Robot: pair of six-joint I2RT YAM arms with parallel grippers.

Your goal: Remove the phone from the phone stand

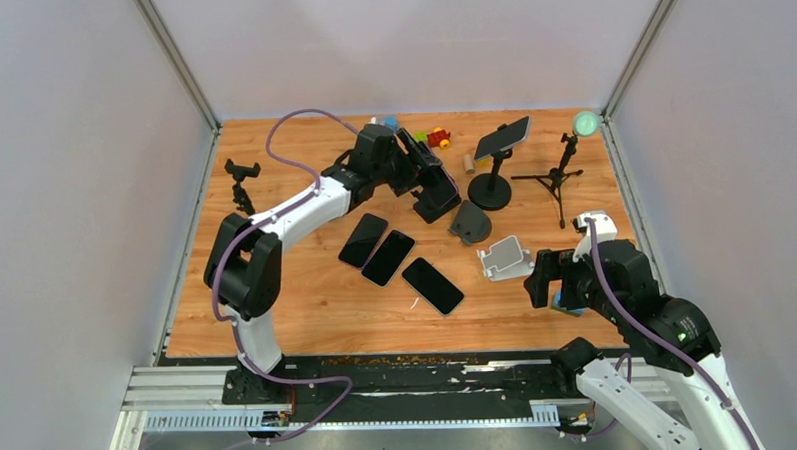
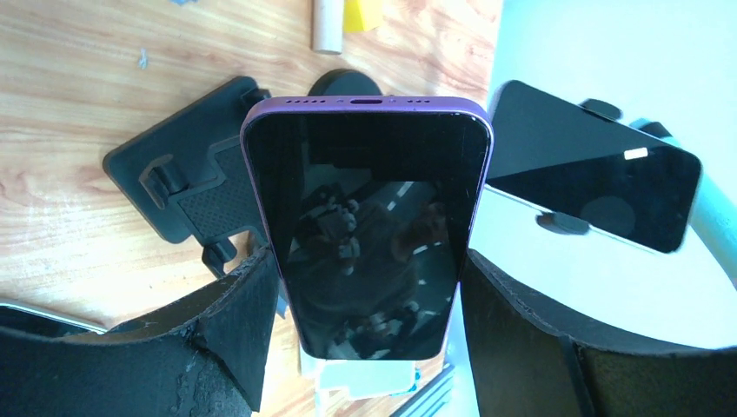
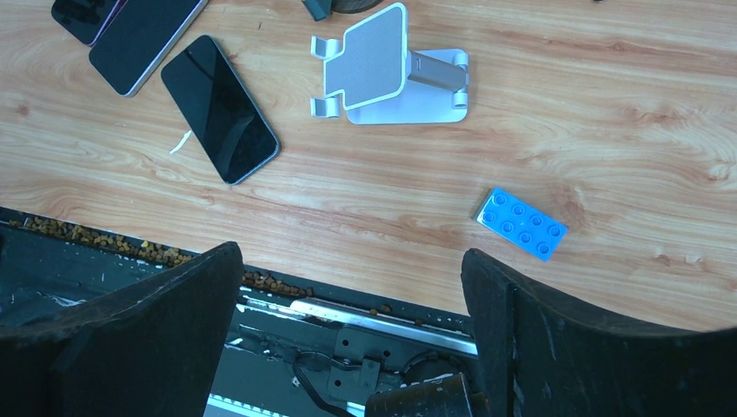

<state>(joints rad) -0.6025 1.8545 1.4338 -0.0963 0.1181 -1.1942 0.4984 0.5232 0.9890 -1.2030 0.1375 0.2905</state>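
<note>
Two grippers: the left gripper [image 2: 367, 288] is clamped on the purple phone [image 2: 369, 217] near the black stand [image 2: 187, 178], while the right gripper [image 3: 352, 278] hangs spread apart above the table [image 3: 608, 130].

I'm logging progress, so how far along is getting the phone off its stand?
Done: the black stand looks empty, its cradle bare. In hand: the left tool grips the purple phone by its edges, seemingly clear of the stand. Left: setting it down, perhaps by the phones lying flat. The right tool hangs open, unused.
</note>
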